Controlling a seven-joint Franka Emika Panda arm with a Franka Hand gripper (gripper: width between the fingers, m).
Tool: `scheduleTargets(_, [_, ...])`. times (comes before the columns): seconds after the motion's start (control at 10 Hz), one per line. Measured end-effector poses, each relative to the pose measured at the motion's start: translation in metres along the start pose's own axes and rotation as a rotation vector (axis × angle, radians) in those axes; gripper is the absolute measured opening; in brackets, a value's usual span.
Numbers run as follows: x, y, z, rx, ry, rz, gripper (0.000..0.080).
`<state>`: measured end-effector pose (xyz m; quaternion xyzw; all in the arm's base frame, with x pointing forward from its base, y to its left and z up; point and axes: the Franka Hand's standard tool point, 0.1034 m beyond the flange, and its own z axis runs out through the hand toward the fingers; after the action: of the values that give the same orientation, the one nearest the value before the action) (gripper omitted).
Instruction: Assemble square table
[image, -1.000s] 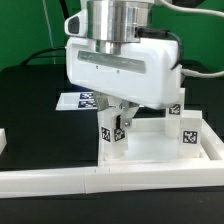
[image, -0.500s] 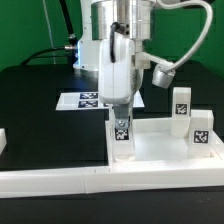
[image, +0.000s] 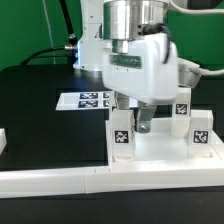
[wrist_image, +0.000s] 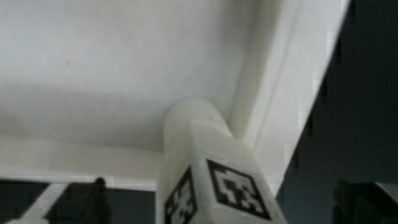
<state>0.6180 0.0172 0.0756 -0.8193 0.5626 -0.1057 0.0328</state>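
Note:
The white square tabletop (image: 165, 152) lies flat behind the barrier wall, and its pale inner face (wrist_image: 125, 70) fills the wrist view. A tagged white leg (image: 122, 134) stands upright in its near corner on the exterior view's left. Two more tagged legs (image: 182, 108) (image: 201, 136) stand on the right side. My gripper (image: 131, 121) hangs over the left leg. In the wrist view the leg (wrist_image: 214, 160) rises between the two dark fingers (wrist_image: 89, 200), with a gap on each side. The gripper (wrist_image: 224, 208) is open around it.
The long white barrier wall (image: 60, 181) runs along the front. The marker board (image: 90, 100) lies on the black table behind the tabletop. A small white block (image: 3, 142) shows at the left edge. A green backdrop stands behind.
The hand has turned about its vertical axis, from edge-on half a second ago to broad-face now. The left leg stays upright in its corner.

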Motion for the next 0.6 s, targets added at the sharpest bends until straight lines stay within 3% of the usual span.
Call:
scheduleTargets(0.3, [0.001,0.001,0.000,-0.002,0.002,-0.182,0.0648])
scheduleTargets(0.6, [0.013,-0.001,-0.004,-0.014,0.019,-0.723,0.0648])
